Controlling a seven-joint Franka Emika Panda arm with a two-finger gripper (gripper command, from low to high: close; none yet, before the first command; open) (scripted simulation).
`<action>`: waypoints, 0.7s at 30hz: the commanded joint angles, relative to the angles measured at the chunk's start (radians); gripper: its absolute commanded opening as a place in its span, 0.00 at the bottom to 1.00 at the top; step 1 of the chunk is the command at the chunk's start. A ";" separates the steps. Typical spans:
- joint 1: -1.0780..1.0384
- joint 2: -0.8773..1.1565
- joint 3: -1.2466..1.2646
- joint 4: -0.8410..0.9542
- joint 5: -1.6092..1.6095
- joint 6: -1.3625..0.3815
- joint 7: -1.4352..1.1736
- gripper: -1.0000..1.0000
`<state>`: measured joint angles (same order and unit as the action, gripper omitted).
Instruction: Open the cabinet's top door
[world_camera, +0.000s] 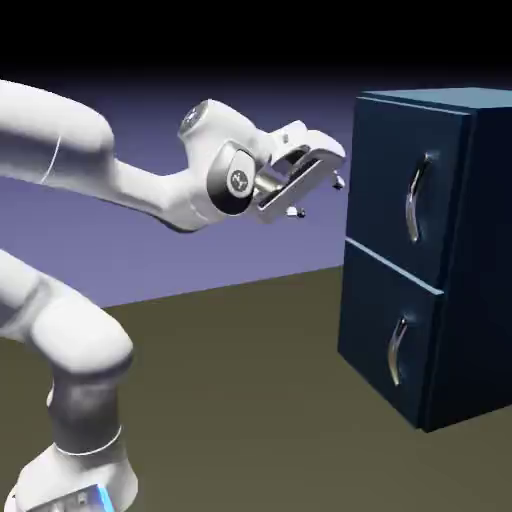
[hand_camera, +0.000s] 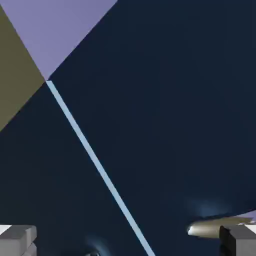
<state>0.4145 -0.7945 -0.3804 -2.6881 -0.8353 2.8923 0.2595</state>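
Cabinet (world_camera: 430, 250) stood ahead of the gripper (world_camera: 318, 197) in the exterior view, a tall navy box on the dark table (world_camera: 250, 400), with both front panels shut flush. The white arm (world_camera: 120, 180) held the gripper tilted, its two fingers spread apart with nothing between them, near the cabinet's upper front edge but not touching it. The top door (world_camera: 400, 170) lay just beyond the fingertips, and its curved silver handle (world_camera: 417, 200) sat further along the panel, away from the gripper. The lower panel (world_camera: 385, 340) sat below the gripper's level. In the hand view, navy cabinet surface (hand_camera: 165, 100) filled most of the frame, crossed by a pale diagonal edge line (hand_camera: 95, 160). The two grey fingertips (hand_camera: 17, 239) sat wide apart at the bottom corners, empty between, with a silver handle end (hand_camera: 207, 228) just beside the right-hand tip.
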 joint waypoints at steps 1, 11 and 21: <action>0.021 -0.012 -0.020 0.006 -0.044 -0.008 -0.025 1.00; 0.231 -0.129 -0.218 0.070 -0.478 -0.083 -0.276 1.00; 0.440 -0.245 -0.416 0.133 -0.913 -0.158 -0.527 1.00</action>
<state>0.8547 -1.0399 -0.7964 -2.5548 -1.7486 2.7341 -0.2670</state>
